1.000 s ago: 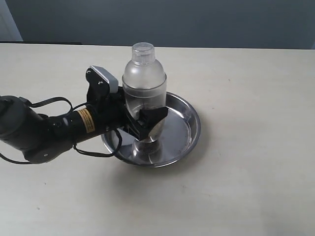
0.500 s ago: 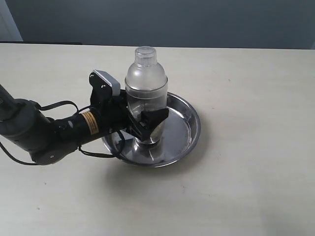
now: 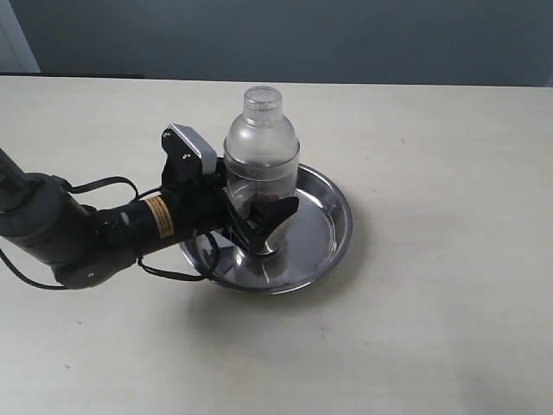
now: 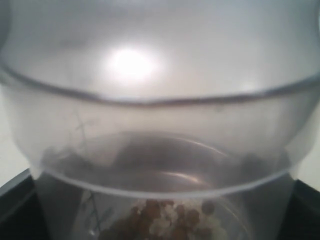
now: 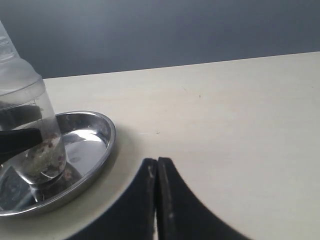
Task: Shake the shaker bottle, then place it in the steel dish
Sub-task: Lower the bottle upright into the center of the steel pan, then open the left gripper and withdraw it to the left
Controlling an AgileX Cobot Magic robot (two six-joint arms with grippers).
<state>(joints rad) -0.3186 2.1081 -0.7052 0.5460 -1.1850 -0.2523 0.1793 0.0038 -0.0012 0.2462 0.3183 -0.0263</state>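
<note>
Gripping shaker bottle (image 3: 262, 160) low down — left hand (image 3: 259, 218).

- Table (image 3: 432, 328): pale beige matte top, filling most of the exterior view and ending at a straight far edge (the right wrist view shows the same surface).
- Wall (image 3: 346, 35): plain dark blue-grey, behind the table's far edge.
- Pale panel (image 3: 15, 39): light strip in the exterior view's upper left corner, beside the wall; its nature cannot be told.
- Speck (image 5: 199, 96): small dark mark on the tabletop.
</note>
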